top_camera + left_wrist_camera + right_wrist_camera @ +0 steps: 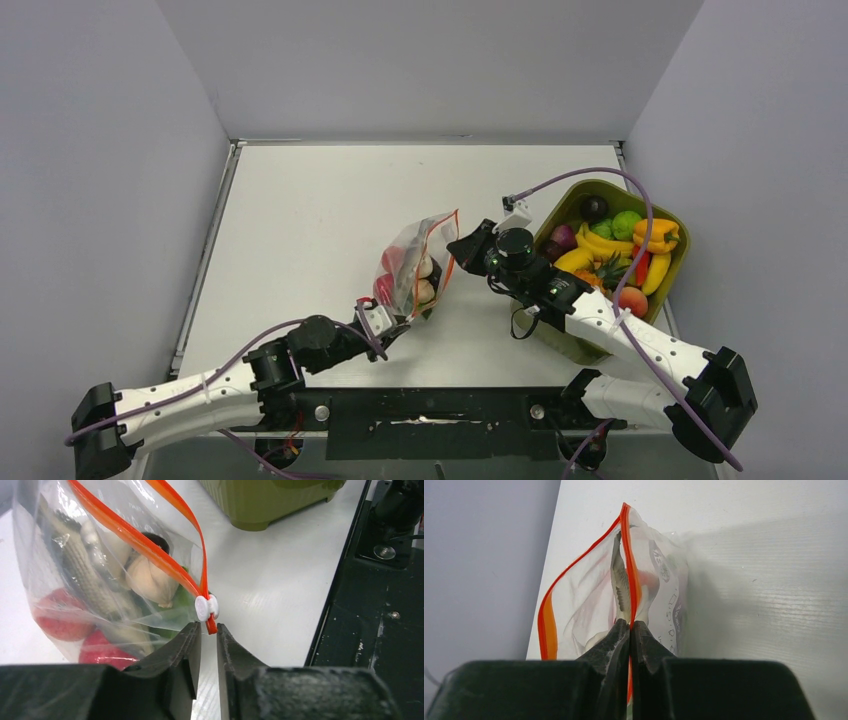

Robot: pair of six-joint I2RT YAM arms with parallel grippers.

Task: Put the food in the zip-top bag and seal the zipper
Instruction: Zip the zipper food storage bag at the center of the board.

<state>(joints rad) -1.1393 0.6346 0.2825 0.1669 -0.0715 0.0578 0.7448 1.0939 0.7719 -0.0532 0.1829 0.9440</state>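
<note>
The clear zip-top bag (pixel 410 262) stands on the white table with food inside: a beige piece (pixel 150 580), red pieces (pixel 60 622) and a corn cob (pixel 85 570). Its orange-red zipper (pixel 150 550) gapes open, with a white slider (pixel 206 607) at the near end. My left gripper (pixel 209 630) sits at that near corner (pixel 392 322). Its jaws are narrowly apart, with the strip's end tip between the fingertips. My right gripper (pixel 630 624) is shut on the zipper (pixel 631 580) at the far side of the mouth (pixel 462 247).
An olive-green tub (pixel 585 345) at the right, under my right arm, holds several more toy fruits and vegetables (pixel 620 245). Its corner shows in the left wrist view (pixel 265 505). The black base plate (pixel 440 410) runs along the near edge.
</note>
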